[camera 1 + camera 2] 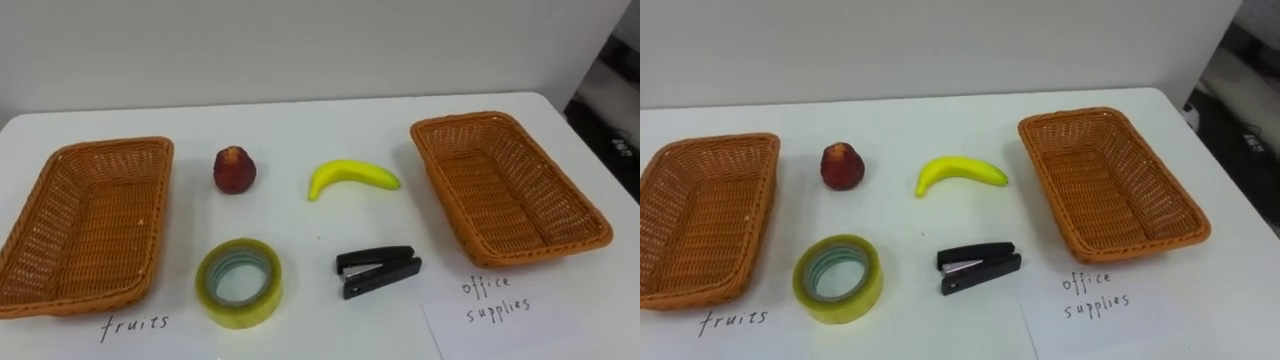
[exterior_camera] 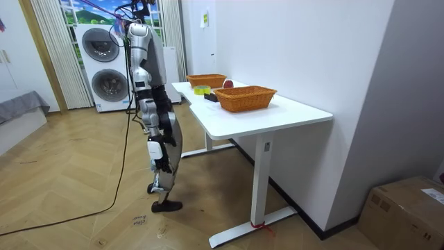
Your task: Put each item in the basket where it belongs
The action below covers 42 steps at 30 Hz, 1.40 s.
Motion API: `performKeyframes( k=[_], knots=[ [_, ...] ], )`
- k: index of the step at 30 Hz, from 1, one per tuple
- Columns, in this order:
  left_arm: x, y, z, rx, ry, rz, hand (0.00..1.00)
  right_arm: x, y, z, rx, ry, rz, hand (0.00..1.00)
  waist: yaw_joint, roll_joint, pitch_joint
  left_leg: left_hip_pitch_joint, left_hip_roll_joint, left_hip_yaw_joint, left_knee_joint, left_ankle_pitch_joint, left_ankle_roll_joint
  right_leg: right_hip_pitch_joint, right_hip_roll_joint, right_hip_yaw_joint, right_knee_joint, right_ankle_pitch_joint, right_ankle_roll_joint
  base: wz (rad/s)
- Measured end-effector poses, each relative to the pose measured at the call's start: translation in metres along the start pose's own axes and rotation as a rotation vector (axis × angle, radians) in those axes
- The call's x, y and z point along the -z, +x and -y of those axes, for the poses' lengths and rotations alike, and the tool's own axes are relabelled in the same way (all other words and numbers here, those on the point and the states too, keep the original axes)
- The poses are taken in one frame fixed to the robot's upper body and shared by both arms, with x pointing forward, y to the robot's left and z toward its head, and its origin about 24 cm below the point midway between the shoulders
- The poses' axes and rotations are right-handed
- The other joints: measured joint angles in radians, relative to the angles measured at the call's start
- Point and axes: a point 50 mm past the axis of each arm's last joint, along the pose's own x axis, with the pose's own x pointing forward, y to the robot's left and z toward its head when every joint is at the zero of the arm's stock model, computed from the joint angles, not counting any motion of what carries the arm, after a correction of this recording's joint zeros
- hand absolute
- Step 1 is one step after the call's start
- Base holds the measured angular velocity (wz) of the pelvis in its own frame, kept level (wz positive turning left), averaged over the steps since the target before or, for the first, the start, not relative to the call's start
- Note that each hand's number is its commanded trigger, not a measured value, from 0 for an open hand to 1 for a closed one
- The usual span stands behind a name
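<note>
**Nothing sorted yet: four things on the table, both baskets empty**

We judge the task to be at its very start. On the white table (image 1: 300, 120) two woven baskets stand well apart. The left basket (image 1: 110, 144) has a handwritten note (image 1: 135, 323) for fruit just in front of it. The right basket (image 1: 470, 118) has a paper label (image 1: 495, 320) for office supplies in front of it. We see nothing inside either basket.

All four things lie between the baskets, each apart from the others. The red fruit (image 1: 234, 169) sits in the far row, nearer the left basket. The banana (image 1: 352, 176) lies beside it, nearer the right basket. In the near row the roll of tape (image 1: 262, 290) lies flat on the left, just beside the fruit basket. The black stapler (image 1: 378, 271) lies to its right, below the banana.

So both fruits have yet to go left and both office things have yet to go right. The banana and the tape each lie on the wrong side, so they face the longer trip across.

In the room view the robot stands upright on the wooden floor, close to the table's long edge and facing it. Its right hand (image 2: 166, 126) hangs low by its side, away from the tabletop, and we cannot tell whether it is open or closed. It holds none of the four things, as all of them rest on the table
</note>
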Motion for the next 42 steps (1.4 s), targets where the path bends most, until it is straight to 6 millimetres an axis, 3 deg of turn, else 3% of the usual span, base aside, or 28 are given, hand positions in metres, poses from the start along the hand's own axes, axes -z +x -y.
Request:
performKeyframes(
  k=[10, 20, 26, 32, 37, 42],
  knots=[
    [0.01, 0.001, -0.02, -0.115, -0.057, -0.016, 0.0, -0.024, -0.002, 0.008, 0.039, 0.371, 0.126, 0.0, -0.022, -0.014, -0.0033, 0.0, -0.002, -0.001, -0.002, 0.0, 0.0, -0.005, -0.001, 0.002, -0.001, 0.002, 0.001, 0.0],
    [0.007, 0.0, -0.024, -0.16, -0.07, 0.016, 0.0, -0.046, -0.008, 0.017, 0.099, 0.529, 0.239, 0.0, -0.041, -0.016, -0.0083, -0.003, -0.001, 0.024, -0.001, 0.0, 0.0, -0.024, 0.001, 0.025, 0.009, 0.002, 0.001, -0.07],
    [0.005, -0.001, -0.031, -0.212, -0.082, 0.043, 0.0, -0.071, -0.016, 0.018, 0.158, 0.575, 0.353, 0.0, -0.044, -0.014, -0.009, -0.004, -0.001, 0.024, -0.002, 0.0, 0.0, -0.035, 0.002, 0.037, 0.017, 0.002, 0.001, -0.05],
    [0.011, -0.002, -0.031, -0.23, -0.078, 0.034, 0.0, -0.117, -0.035, 0.006, 0.209, 0.541, 0.517, 0.0, -0.046, -0.016, -0.0096, -0.018, -0.002, 0.028, -0.002, 0.0, 0.0, -0.047, 0.001, 0.04, 0.019, 0.003, 0.002, -0.01],
    [0.012, -0.004, -0.033, -0.249, -0.074, 0.051, 0.0, -0.159, -0.068, -0.005, 0.264, 0.509, 0.768, 0.0, -0.048, -0.016, -0.0096, -0.027, -0.002, 0.026, -0.013, 0.003, 0.005, -0.054, 0.002, 0.028, 0.016, 0.008, 0.002, 0.04],
    [0.008, -0.004, -0.032, -0.233, -0.065, 0.07, 0.0, -0.173, -0.089, -0.009, 0.336, 0.467, 0.887, 0.0, -0.041, -0.012, -0.0071, -0.026, -0.005, 0.027, -0.027, 0.008, 0.012, -0.061, 0.001, 0.028, 0.014, 0.008, 0.004, 0.0]
  ],
)
